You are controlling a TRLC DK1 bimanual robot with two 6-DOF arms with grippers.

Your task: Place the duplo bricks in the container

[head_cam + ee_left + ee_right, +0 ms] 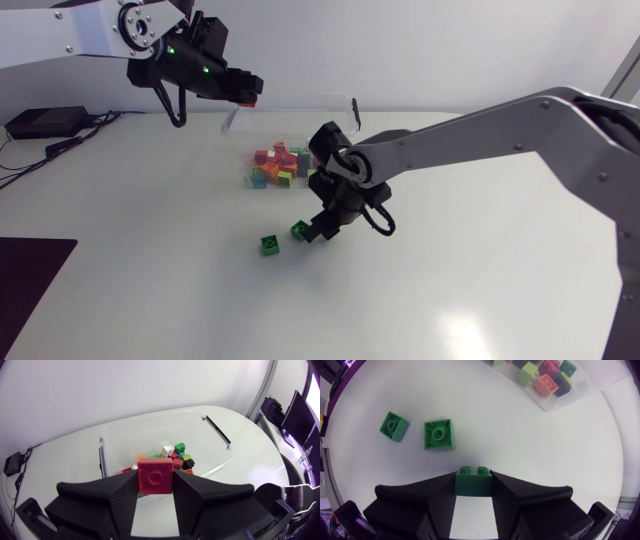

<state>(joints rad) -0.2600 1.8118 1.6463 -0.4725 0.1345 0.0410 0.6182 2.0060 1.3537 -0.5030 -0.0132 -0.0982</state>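
The white table [480, 290] carried a clear container [220, 435] partly filled with mixed bricks. Over its edge, the left gripper [155, 487] pinched a red brick [155, 476] between both fingers. Low over the table, the right gripper [474, 487] clamped a dark green brick [474, 482]. Two dark green bricks lay loose ahead of it, outside the container.

White table [480, 290], pale glare [462, 325] near its front edge, black box [45, 121] and cables [70, 140] far left
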